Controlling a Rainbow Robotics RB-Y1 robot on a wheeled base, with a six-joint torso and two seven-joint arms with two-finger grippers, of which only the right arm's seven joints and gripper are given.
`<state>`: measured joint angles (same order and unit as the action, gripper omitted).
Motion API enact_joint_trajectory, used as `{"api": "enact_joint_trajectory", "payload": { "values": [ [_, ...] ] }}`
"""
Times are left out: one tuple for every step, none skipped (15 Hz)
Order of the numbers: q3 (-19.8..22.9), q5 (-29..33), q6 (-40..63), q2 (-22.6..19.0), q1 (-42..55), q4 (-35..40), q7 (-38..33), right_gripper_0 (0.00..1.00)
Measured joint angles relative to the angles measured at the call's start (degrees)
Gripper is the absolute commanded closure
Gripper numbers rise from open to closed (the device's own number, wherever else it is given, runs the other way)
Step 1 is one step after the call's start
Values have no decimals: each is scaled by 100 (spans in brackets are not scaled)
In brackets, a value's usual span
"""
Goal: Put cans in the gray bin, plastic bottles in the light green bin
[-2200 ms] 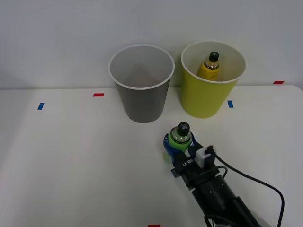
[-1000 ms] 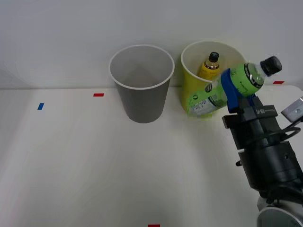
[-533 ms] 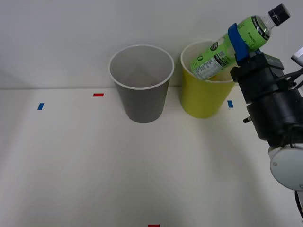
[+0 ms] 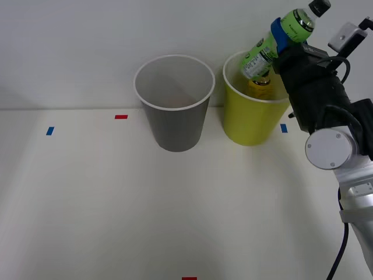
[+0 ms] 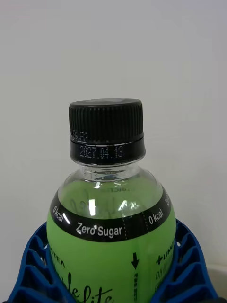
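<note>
Green bottle [image 4: 278, 33] sits clamped between the blue fingers [image 5: 29, 265] of the right gripper [image 4: 281, 36], tilted above the light green bin [image 4: 252, 119], which holds the yellow-orange bottle [image 4: 260, 86]; the gray bin [image 4: 175, 119] stands beside it.

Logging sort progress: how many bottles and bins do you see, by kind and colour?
Green bottle, held in the right claw above the light green bin: 1
Yellow-orange bottle, in that bin: 1
Light green bin: 1
Gray bin: 1
Total: 4

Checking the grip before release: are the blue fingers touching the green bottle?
Touching. The right wrist view shows the blue fingers pressed against both sides of the green bottle.
</note>
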<state>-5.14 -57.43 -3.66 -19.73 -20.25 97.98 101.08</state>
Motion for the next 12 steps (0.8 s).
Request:
{"api": "enact_joint_trajectory", "payload": {
  "values": [
    [-9,28,-1,0,-68,-96,38,100],
    [-21,47,-1,-1,-85,-125,65,100],
    [-48,59,2,-6,-93,-134,91,100],
    [-93,73,4,-22,-97,-136,117,100],
    [-136,91,4,-36,-96,-137,141,100],
    [-171,103,5,-38,-95,-138,161,100],
    [-194,114,5,-38,-95,-138,179,100],
    [-209,125,5,-38,-95,-138,197,83],
    [-226,136,5,-39,-97,-138,213,55],
    [-238,141,5,-39,-96,-138,224,37],
    [-245,139,5,-39,-95,-138,227,27],
    [-248,123,5,-34,-95,-138,216,22]
  ]
}}
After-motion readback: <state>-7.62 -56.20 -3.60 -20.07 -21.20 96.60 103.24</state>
